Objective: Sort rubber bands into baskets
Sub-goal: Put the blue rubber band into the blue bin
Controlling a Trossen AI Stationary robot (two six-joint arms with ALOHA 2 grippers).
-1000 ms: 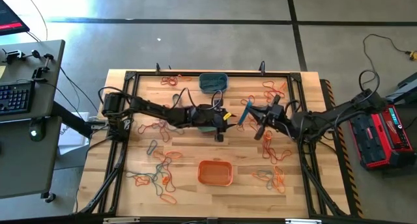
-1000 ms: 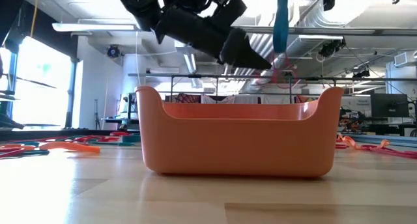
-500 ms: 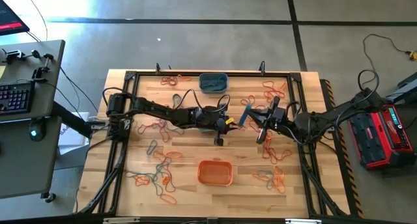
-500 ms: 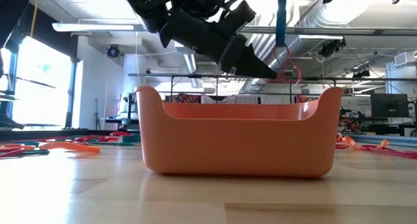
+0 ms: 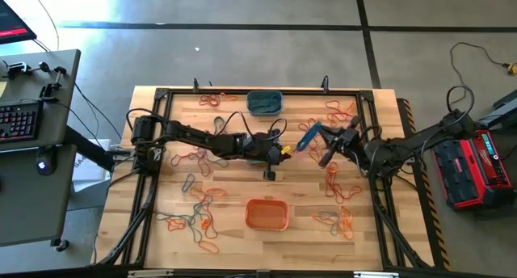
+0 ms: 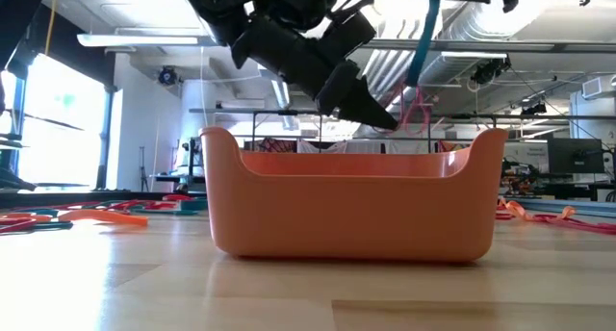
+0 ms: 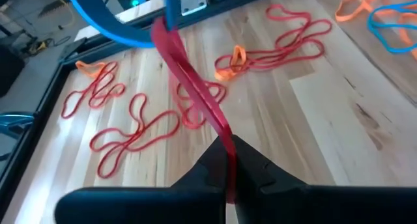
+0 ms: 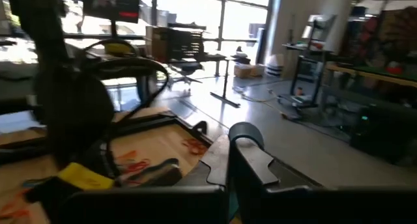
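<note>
Red band (image 7: 195, 87) is pinched in your left gripper (image 7: 229, 160), tangled with the blue band (image 5: 309, 136) your clenched right gripper (image 5: 326, 149) holds. Pull apart, and one may slip free or snap toward 3 o'clock.

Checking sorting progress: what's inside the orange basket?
From above, the orange basket shows only its bare orange floor, no rubber bands. In the low view its front wall hides the bottom.

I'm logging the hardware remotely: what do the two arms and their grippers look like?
Both arms are dark, jointed and slim, with black cables looped along them. The left gripper carries a yellow marking near its tip; its fingers are black and wedge-shaped. The right gripper is black with silver-grey plates near its fingertips.
</note>
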